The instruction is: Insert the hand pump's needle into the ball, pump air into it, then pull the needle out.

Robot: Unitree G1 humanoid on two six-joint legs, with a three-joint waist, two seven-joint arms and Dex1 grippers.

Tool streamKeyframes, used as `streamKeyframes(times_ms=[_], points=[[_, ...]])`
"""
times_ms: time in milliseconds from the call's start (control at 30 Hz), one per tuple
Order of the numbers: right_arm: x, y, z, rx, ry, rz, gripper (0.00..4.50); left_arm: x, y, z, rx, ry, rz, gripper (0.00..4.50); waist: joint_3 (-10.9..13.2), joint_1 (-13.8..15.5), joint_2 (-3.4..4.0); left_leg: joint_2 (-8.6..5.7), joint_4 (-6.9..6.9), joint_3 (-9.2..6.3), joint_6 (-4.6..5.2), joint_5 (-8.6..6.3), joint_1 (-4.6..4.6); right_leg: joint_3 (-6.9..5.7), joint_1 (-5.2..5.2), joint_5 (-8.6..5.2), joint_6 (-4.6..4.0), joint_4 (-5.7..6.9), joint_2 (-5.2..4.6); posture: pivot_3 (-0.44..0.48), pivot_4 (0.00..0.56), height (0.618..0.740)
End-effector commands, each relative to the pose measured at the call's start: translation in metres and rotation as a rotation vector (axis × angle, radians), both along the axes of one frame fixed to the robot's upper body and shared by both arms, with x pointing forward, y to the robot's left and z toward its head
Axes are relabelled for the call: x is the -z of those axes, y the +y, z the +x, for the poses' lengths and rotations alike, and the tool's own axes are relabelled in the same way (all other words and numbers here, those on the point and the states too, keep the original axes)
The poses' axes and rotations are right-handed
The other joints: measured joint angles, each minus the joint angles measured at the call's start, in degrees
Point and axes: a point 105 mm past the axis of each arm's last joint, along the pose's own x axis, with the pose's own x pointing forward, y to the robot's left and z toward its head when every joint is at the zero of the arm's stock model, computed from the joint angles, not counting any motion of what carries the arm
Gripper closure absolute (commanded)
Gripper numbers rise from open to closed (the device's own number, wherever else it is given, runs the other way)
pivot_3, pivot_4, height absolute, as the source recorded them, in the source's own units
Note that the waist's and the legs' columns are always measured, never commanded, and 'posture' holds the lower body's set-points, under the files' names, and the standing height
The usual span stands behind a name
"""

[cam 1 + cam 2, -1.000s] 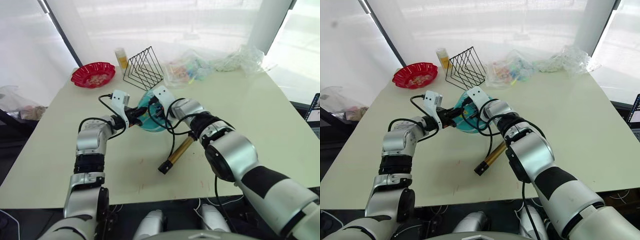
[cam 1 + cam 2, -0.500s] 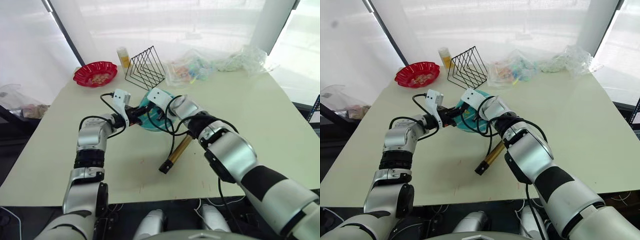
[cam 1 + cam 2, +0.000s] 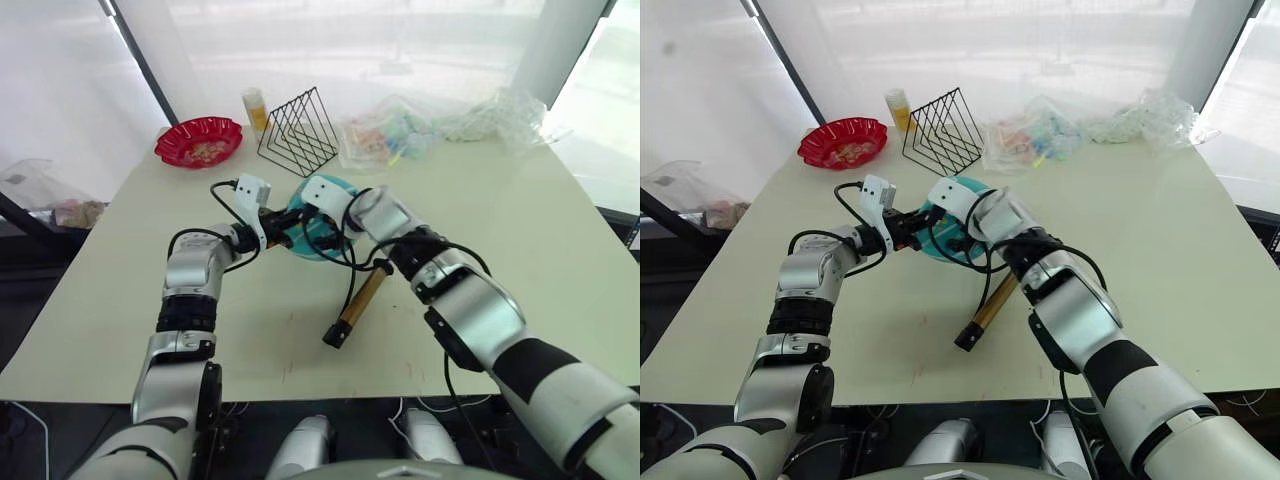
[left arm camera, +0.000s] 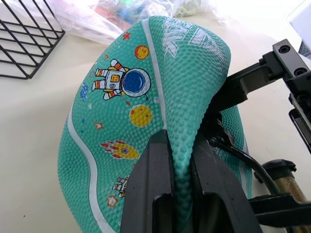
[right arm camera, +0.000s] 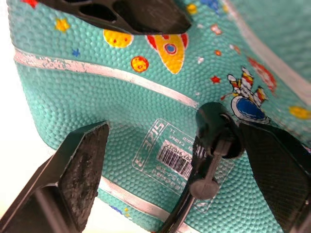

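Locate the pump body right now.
The hand pump lies on the table near the front edge, just below the ball, under the right arm.

looks like a lab or test room: plain cream table (image 3: 520, 230) set against white translucent curtains (image 3: 350, 50), loose props on it such as a red bowl (image 3: 198, 140), black wire rack (image 3: 298, 130), crumpled plastic bags (image 3: 440, 130).

1. The left gripper (image 4: 181, 194) pinches a fold of the flattish teal ball (image 4: 131, 116); astronaut and rocket prints face the camera.
2. The right gripper's black fingers (image 4: 252, 77) open around the pump's nozzle at the ball; a wire rack (image 4: 24, 43) stands on the bench (image 4: 29, 126).
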Motion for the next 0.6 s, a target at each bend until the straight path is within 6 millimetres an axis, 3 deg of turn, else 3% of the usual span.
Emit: streamKeyframes(times_ms=[33,133,233,433,600], points=[[-0.029,-0.024,0.006,0.08,-0.07,0.115,0.03,0.016,-0.037,-0.013,0.168,0.067,-0.026,4.5,0.02,0.47,0.03,-0.01,0.01,-0.11,-0.06,0.03,-0.06,-0.11,-0.01,0.0,0.0,-0.06,-0.02,0.0,0.15,0.74],[-0.045,-0.037,-0.004,0.046,-0.148,0.214,0.03,0.016,-0.039,-0.012,0.172,0.064,-0.024,4.5,0.04,1.43,0.04,-0.1,0.17,-0.65,-0.17,0.1,-0.94,-0.66,-0.45,0.02,-0.03,-0.31,-0.1,0.0,0.15,0.74],[-0.048,-0.047,-0.011,0.053,-0.154,0.255,0.03,0.015,-0.039,-0.012,0.177,0.063,-0.023,4.5,0.06,1.31,0.07,-0.21,0.6,-0.9,-0.19,0.12,-1.85,-0.93,-0.99,0.03,-0.02,-0.32,-0.18,0.0,0.15,0.74],[-0.056,-0.074,-0.021,0.089,-0.187,0.372,0.03,0.015,-0.041,-0.012,0.186,0.062,-0.019,4.5,0.13,1.05,0.06,-0.42,0.61,-1.01,-0.18,0.13,-1.9,-1.08,-1.0,0.03,-0.02,-0.36,-0.37,0.0,0.15,0.74],[-0.06,-0.1,-0.048,0.049,-0.213,0.454,0.03,0.015,-0.04,-0.011,0.191,0.06,-0.006,4.5,0.21,1.09,-0.01,-0.52,0.64,-1.14,-0.17,0.13,-1.98,-1.21,-0.95,0.02,-0.01,-0.42,-0.47,0.0,0.15,0.74]])
